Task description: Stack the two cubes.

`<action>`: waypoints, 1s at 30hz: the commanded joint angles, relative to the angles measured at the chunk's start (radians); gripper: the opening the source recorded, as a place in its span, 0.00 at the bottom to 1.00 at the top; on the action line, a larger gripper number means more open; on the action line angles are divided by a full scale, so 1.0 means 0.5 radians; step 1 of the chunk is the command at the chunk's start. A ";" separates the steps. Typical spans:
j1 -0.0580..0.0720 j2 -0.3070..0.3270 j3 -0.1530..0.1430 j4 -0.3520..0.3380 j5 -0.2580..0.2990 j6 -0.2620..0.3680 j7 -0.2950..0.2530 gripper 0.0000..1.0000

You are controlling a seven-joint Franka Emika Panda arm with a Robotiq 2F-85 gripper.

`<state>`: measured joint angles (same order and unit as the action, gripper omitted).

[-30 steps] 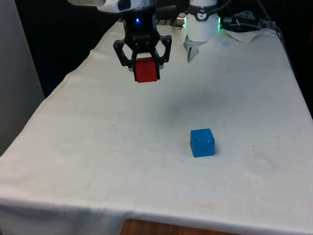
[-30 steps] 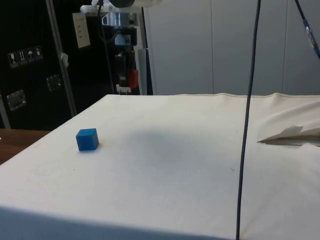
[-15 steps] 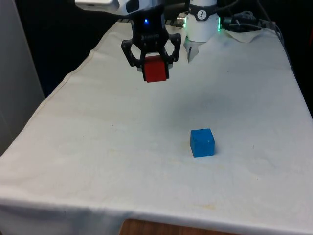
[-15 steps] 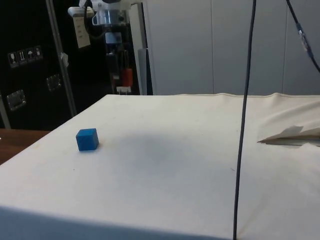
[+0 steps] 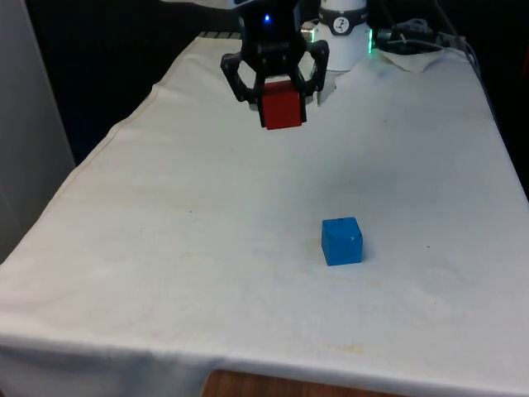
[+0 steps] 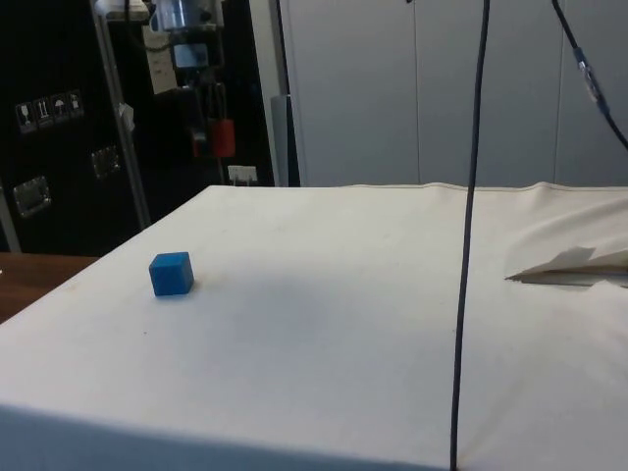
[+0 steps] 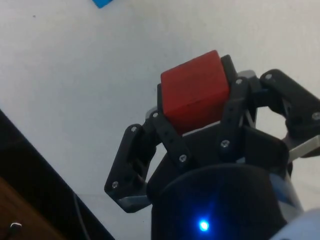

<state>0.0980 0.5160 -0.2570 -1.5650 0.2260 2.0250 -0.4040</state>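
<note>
My black two-finger pincer [image 5: 278,98] is clamped on the small red cube [image 5: 281,108] — off-centre release and it'll tumble off the small blue cube [image 5: 341,241].

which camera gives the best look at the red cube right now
The wrist view: the red cube is large there, clamped in the end effector. The front view shows it held above the cloth; in the side view it is small against dark cabinets.
</note>
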 commanded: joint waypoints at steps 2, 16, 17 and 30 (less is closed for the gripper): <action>0.014 0.036 0.014 0.100 -0.016 -0.058 0.054 0.00; 0.032 0.132 0.102 0.300 -0.028 -0.058 0.160 0.00; 0.048 0.154 0.104 0.330 -0.042 -0.078 0.190 0.00; 0.070 0.194 0.136 0.382 -0.130 -0.084 0.272 0.00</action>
<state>0.1250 0.6030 -0.1840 -1.3870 0.1740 1.9960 -0.2820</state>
